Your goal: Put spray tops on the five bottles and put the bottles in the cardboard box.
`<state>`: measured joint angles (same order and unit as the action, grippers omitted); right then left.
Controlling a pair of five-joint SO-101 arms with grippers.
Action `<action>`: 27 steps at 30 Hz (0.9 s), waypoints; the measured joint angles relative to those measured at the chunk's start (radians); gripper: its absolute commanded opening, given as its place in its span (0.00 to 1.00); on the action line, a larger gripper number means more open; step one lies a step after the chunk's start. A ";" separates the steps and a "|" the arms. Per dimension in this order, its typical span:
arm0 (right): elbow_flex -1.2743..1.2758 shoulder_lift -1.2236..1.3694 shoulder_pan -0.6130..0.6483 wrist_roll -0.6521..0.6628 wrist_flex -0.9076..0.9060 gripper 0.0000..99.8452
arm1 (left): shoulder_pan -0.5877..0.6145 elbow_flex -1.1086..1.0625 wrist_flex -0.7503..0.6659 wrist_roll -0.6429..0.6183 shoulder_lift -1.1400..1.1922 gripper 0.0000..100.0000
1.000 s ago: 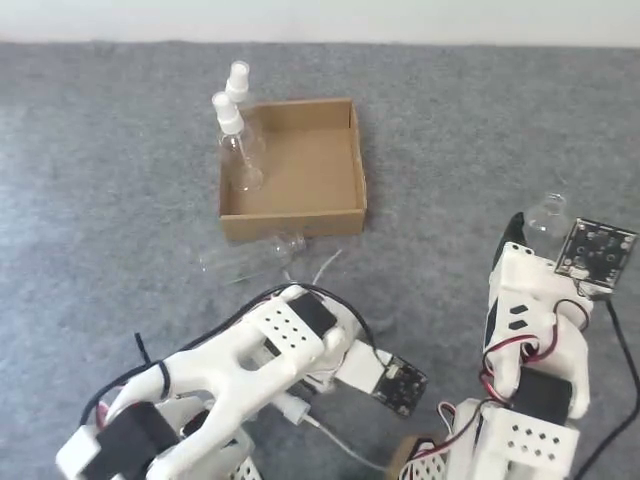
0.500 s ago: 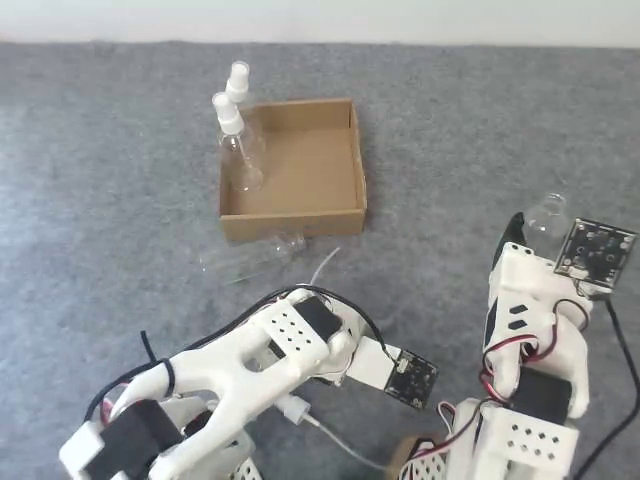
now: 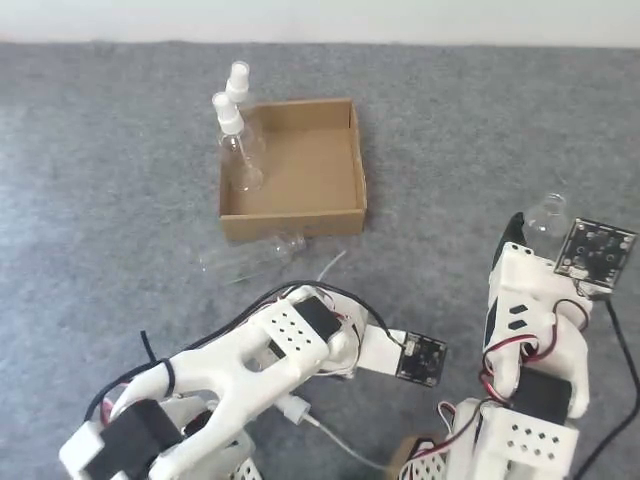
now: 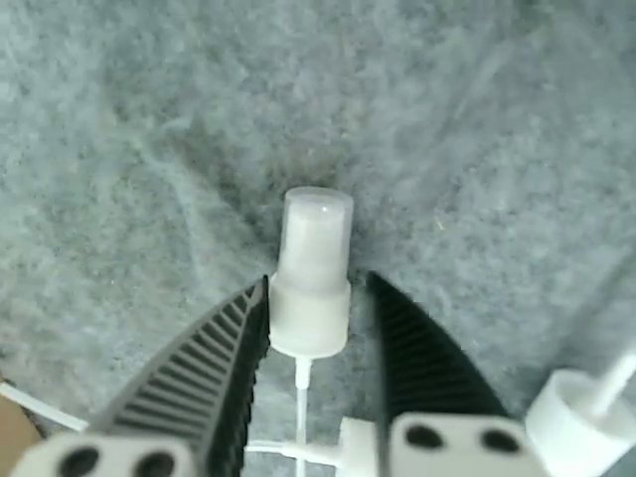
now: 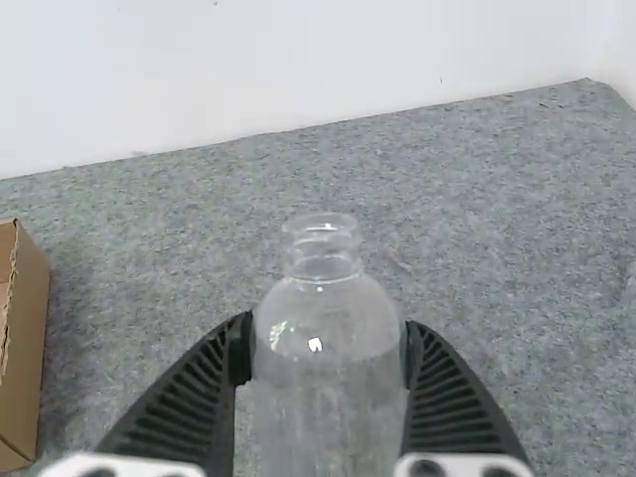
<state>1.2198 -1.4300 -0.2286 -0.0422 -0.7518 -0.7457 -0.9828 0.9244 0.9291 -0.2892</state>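
**Q:** What has changed over the last second?

**A:** In the high view, the left arm's wrist has swung toward the right arm. The left hand [image 4: 316, 286] now straddles a spray top [image 4: 310, 268] lying on the grey tabletop [image 3: 120, 200]. The hand is released: one jaw touches the collar and the other stands just off it. A spare spray top [image 4: 571, 412] lies near, off to one side.

**Q:** And the right arm?

**A:** No change. The right hand [image 5: 326, 336] stays clenched on an open bottle [image 5: 320, 298]. The bottle is upright with its neck uncovered, and is held well apart from the cardboard box [image 3: 290, 222].

**Q:** What does this mean for the task?

**A:** Judgement: the step in hand is picking up a top for the held bottle. The left hand is aligned, so the next requirement is to close on the collar. The top must then be carried across to the open neck. The dip tube has to enter the neck first, so alignment is critical there.

**Q:** Status of the remaining items?

**A:** Two capped bottles [image 3: 228, 112] stand at the box's back left corner. The nearer one appears to be inside, against the wall. Whether the farther one is inside or outside cannot be told. One lying bottle [image 3: 250, 258], with no top apparent, rests on the tabletop just in front of the box. The task is judged less than half complete.
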 measured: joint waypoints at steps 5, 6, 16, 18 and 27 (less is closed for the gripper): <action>0.000 0.000 0.000 0.000 0.000 0.09 | 0.000 0.000 0.000 -0.052 0.000 0.21; 0.000 0.000 0.000 0.000 0.000 0.09 | 0.000 0.000 0.000 -0.055 0.002 0.21; 0.000 0.000 -0.043 0.000 0.005 0.08 | -0.002 0.034 -0.037 -0.057 0.002 0.21; 0.000 0.000 -0.041 0.000 0.012 0.09 | -0.002 0.046 -0.037 -0.057 0.002 0.21; 0.000 0.000 -0.048 0.000 0.015 0.08 | -0.057 0.072 -0.037 -0.057 0.087 0.21</action>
<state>1.2198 -1.4300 -0.2762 -0.0422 -0.7365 -0.8025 -0.9106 0.8876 0.8723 -0.2018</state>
